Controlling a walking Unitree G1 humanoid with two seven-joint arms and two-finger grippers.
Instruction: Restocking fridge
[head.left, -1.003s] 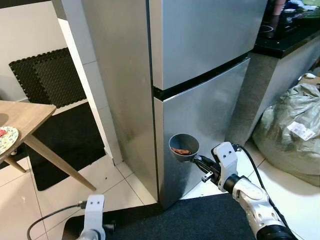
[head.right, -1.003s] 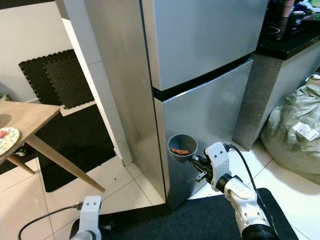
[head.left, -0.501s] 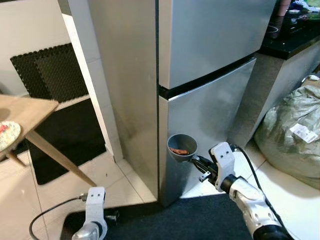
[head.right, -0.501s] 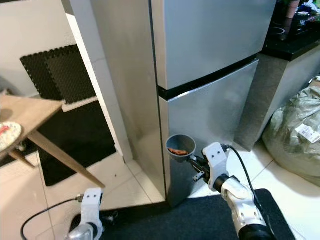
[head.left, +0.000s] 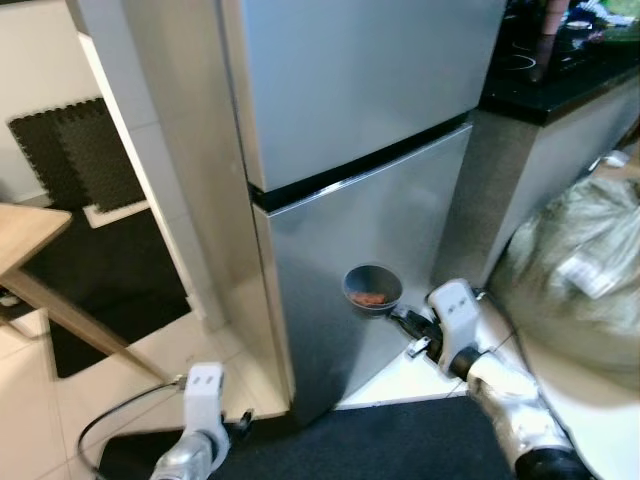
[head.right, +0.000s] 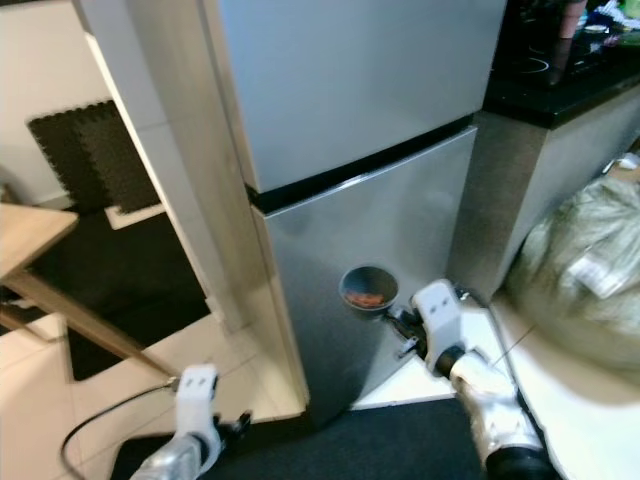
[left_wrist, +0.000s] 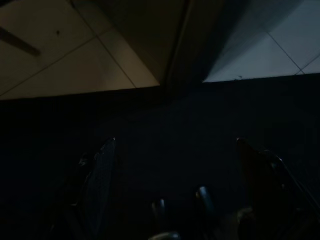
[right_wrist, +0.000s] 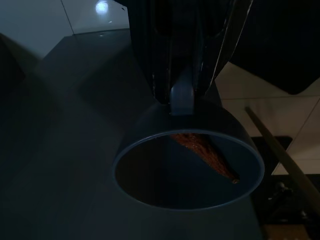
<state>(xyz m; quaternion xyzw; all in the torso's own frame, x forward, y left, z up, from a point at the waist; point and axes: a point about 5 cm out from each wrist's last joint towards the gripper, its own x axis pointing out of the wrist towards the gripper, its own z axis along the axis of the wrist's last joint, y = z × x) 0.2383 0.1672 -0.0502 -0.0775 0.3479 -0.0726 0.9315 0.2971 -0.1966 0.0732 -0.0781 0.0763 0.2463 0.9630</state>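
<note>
While the fridge (head.left: 340, 150) is standing with both doors closed, the right hand (head.left: 398, 316) is holding a small grey bowl (head.left: 372, 288) out in front of the lower door (head.left: 370, 250), its two black fingers (right_wrist: 165, 55) pinching the bowl's handle with the bowl's mouth tilting up and a strip of reddish-brown food (right_wrist: 205, 152) lying inside; the bowl is sitting just beside the door's face, near its lower half, so the thing to be stocked is already at the fridge but on the wrong side of a shut door; the dark gap (head.left: 360, 165) between the upper and lower doors is running across above the bowl, and which edge of the lower door swings free cannot be told; the right arm is busy and reaching forward to the right of the fridge's near corner, whereas the left hand (left_wrist: 175, 180) is hanging low over the dark mat (head.left: 380, 440) by the floor tiles, its fingers standing wide apart with nothing between them; judging from this, the free left hand is the one to bring up to the door, though it is well below and to the left of it, and the bowl needs keeping level and drawing back a little so that the door can swing past it without knocking the food out.
</note>
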